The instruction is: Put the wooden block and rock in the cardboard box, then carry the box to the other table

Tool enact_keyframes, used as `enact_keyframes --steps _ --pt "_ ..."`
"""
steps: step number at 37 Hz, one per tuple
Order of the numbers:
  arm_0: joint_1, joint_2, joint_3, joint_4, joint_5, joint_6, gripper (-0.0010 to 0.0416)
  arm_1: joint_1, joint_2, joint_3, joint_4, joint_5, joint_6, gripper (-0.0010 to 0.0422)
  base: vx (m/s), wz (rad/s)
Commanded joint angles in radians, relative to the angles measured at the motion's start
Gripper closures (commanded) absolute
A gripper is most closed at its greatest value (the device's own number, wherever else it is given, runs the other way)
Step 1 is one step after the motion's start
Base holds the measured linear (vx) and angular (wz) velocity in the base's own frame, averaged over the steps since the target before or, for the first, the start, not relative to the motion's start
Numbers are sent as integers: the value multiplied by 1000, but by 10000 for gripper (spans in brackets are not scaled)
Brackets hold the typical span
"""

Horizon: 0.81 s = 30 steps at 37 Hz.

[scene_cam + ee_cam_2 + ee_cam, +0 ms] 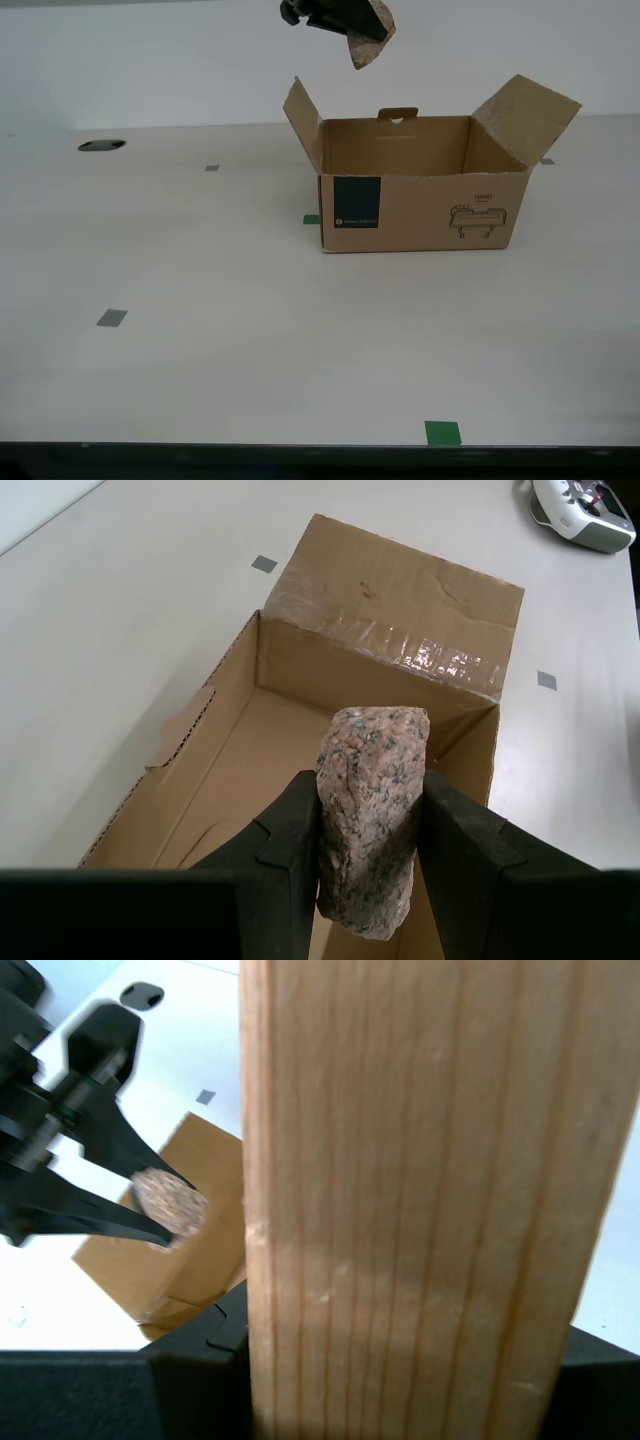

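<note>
The rock (372, 820) is clamped between the black pads of my second gripper (368, 860) and is held high over the cardboard box (420, 195), above the flap at the box's ten o'clock corner in the exterior view. From the second wrist view the open mouth of the box is seen directly below, its floor bare (no block in there yet). The wooden block (430, 1200) is gripped upright in my first gripper (400, 1360), which is kept out of the exterior view's frame; its pale grain fills most of the first wrist view, with the box and the rock-carrying gripper glimpsed beyond it at nine o'clock. The box sits on the smooth table (200, 380), flaps splayed open, handle tab standing at twelve o'clock on its far wall.

Risk is judged to lie in the drop. If the rock is let go from this height, a bounce off the flap or rim could send it out onto the table, or the light box could be knocked askew. A lower release, well inside the walls, looks safer. The two arms also look close together, so a clash over the opening is possible.
</note>
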<state>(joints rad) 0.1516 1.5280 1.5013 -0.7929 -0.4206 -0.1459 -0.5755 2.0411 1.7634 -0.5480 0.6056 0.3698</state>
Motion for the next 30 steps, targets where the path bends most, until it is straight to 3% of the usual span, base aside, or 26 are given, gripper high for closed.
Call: enact_keyframes --steps 1,5,11,30 --pt "8 -2 -74 88 -9 -3 406 -1 -2 2 6 8 9 412 0 0" --pt "14 -2 -152 185 -10 -3 406 -1 -1 1 7 9 19 412 0 0" --pt "32 -2 -254 336 -96 16 406 -2 -1 1 15 9 23 412 0 0" --pt "88 -2 -499 679 -95 25 406 -16 -4 -144 181 9 -3 412 0 0"
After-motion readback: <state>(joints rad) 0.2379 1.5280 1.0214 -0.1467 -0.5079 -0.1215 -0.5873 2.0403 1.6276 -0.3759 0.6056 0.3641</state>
